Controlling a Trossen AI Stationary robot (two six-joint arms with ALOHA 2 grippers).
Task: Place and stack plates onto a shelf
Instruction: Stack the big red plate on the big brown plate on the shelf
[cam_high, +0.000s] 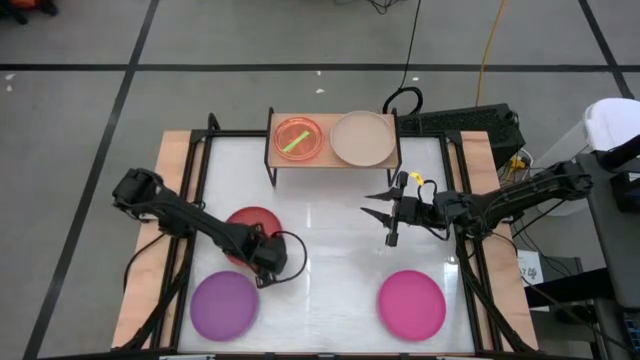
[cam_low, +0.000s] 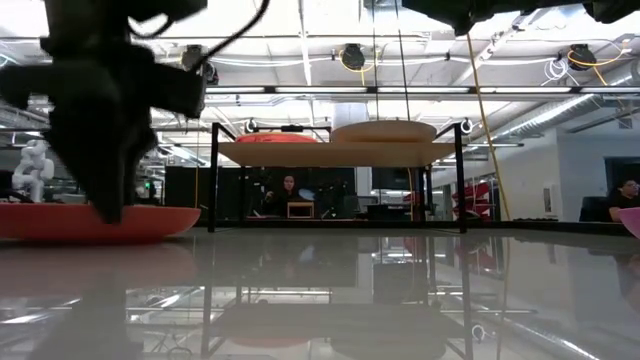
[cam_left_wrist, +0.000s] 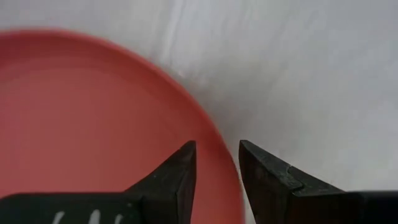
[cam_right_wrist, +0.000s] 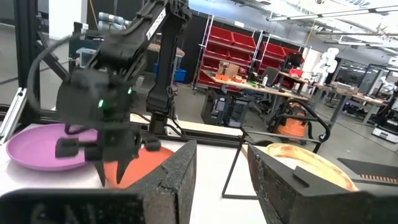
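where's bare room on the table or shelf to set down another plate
The white tabletop is bare between the round red plate and round magenta plate, and in front of the light-wood shelf. The shelf is crowded: orange plate and beige plate fill it. The purple plate takes the front left.

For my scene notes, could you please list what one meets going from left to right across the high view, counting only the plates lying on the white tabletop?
Purple plate → red plate, partly under the left gripper → magenta plate.
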